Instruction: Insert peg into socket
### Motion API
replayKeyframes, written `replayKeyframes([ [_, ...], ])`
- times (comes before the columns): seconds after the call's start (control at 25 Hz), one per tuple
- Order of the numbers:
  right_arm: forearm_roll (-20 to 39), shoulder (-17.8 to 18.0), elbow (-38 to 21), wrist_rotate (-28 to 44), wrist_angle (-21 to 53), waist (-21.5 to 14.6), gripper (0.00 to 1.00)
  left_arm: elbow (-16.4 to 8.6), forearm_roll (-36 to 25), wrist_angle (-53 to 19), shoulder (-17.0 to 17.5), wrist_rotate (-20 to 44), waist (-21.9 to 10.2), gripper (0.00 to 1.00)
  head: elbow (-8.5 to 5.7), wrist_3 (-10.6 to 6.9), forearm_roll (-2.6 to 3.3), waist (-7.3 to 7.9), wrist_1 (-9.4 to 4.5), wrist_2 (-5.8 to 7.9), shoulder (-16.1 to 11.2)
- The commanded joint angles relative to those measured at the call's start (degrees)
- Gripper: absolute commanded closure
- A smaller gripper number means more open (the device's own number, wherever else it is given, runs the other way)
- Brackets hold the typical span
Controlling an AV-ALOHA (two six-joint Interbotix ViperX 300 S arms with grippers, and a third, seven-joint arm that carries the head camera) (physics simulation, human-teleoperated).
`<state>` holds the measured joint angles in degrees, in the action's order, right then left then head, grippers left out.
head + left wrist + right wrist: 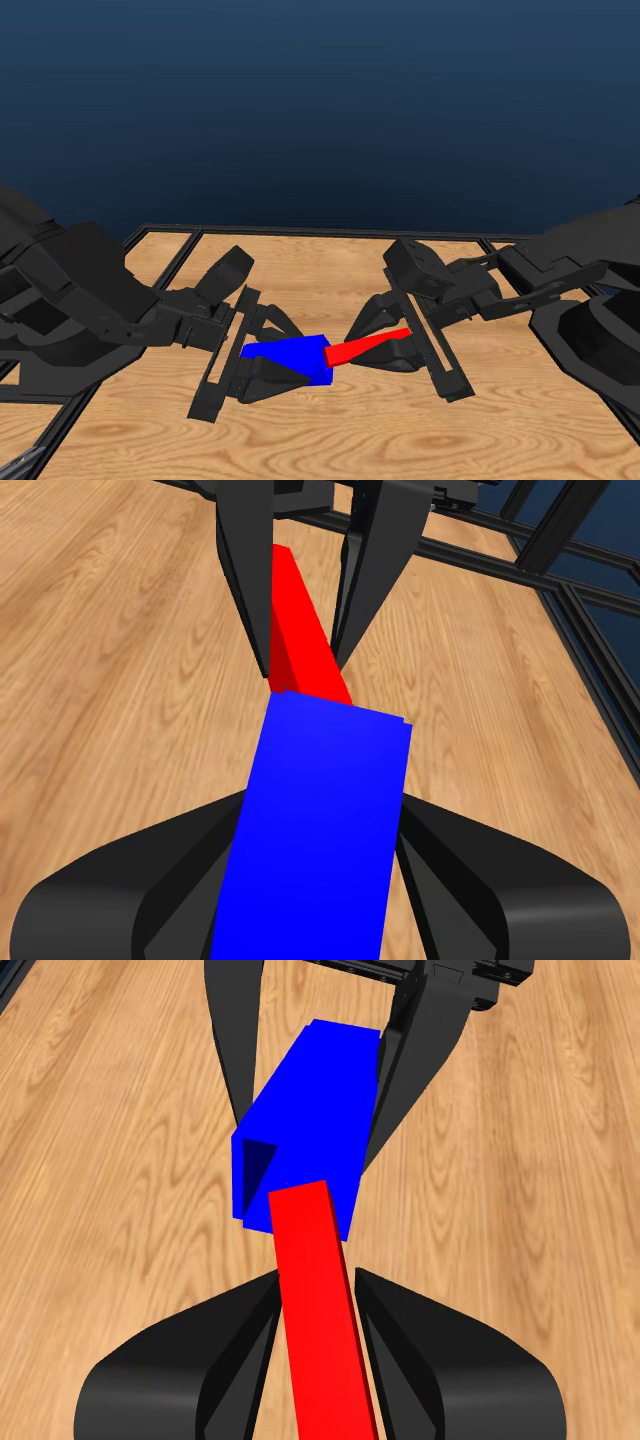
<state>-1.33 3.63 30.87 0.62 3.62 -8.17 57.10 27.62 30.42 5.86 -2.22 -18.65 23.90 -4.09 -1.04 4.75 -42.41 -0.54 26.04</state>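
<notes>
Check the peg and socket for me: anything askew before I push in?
The peg looks off line with the socket. In the right wrist view its tip sits toward one side of the opening, leaving a dark gap on the other side, and it appears angled to the block's axis. In the head view it slopes relative to the socket. Nothing else stands out.

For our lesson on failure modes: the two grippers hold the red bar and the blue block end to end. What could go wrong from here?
1. The slim red bar meets the boxy blue block beside its dark opening, so pushing may jam it on the face.
2. The bar looks tilted against the block; force might twist it in the right gripper.
</notes>
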Motion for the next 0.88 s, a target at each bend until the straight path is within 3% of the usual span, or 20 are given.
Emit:
replayKeyframes([
  [0.04,3.41,-2.54,-2.74,4.56,3.65,1.13,1.00,-2.34,0.00,1.60,-0.10,-1.03,-0.53,1.00,-0.68,-0.07,0.07,-0.21,0.48,0.20,0.11],
  [0.12,5.26,-1.24,-4.09,6.71,5.53,0.65,1.00,-3.16,0.44,2.68,0.25,-0.31,0.10,1.00,-0.70,-0.12,0.11,-0.28,0.70,0.27,-0.01],
  [0.16,5.79,-0.54,-4.25,7.44,5.89,0.51,1.00,-2.33,0.40,1.32,-1.06,-0.82,0.10,1.00,-0.70,-0.16,0.11,-0.27,0.74,0.24,-0.04],
  [0.32,10.60,2.27,-10.10,12.57,11.00,-0.66,1.00,-6.78,1.37,-2.42,-3.10,-1.21,1.22,1.00,-0.75,0.02,0.10,-0.22,0.87,0.29,-0.13],
  [0.36,12.17,3.69,-11.73,14.05,13.28,-0.94,1.00,-6.41,2.08,-3.64,-5.24,-1.39,2.17,1.00,-0.75,0.06,0.11,-0.23,0.97,0.33,-0.12],
  [0.52,16.99,8.73,-18.84,19.20,20.05,-2.74,1.00,-10.08,1.62,-7.21,-6.29,0.61,2.97,1.00,-0.79,0.38,0.12,-0.29,1.14,0.35,-0.12],
  [0.56,18.87,10.24,-20.49,21.99,23.25,-3.41,1.00,-9.97,0.86,-8.44,-6.58,-0.42,1.87,1.00,-0.80,0.44,0.13,-0.32,1.22,0.38,-0.12],
  [0.6,19.63,10.72,-21.45,22.89,24.40,-3.89,0.87,-9.95,1.15,-8.21,-6.52,0.44,2.80,1.00,-0.80,0.47,0.13,-0.32,1.25,0.37,-0.12],
  [0.64,20.53,10.76,-21.95,24.33,26.20,-3.99,0.00,-10.46,0.41,-10.58,-6.31,0.18,3.27,1.00,-0.81,0.49,0.13,-0.30,1.25,0.40,-0.11],
  [0.72,21.26,10.31,-21.52,26.62,28.16,-4.28,0.00,-9.59,0.32,-9.77,-4.72,0.52,3.40,1.00,-0.82,0.45,0.15,-0.32,1.25,0.49,-0.05],
  [0.8,22.33,9.88,-20.19,29.52,29.61,-4.40,0.00,-11.18,-0.07,-12.77,-6.51,0.72,3.45,1.00,-0.84,0.47,0.14,-0.29,1.23,0.47,-0.05],
  [0.84,22.85,9.34,-19.49,30.94,30.09,-4.62,0.00,-9.85,-0.14,-11.65,-6.02,1.12,3.16,1.00,-0.84,0.57,0.12,-0.26,1.17,0.44,-0.06],
  [0.88,23.26,9.03,-18.32,32.28,30.68,-4.79,0.00,-10.12,-0.67,-12.04,-5.55,2.02,3.31,1.00,-0.85,0.72,0.10,-0.23,1.12,0.43,-0.08],
])
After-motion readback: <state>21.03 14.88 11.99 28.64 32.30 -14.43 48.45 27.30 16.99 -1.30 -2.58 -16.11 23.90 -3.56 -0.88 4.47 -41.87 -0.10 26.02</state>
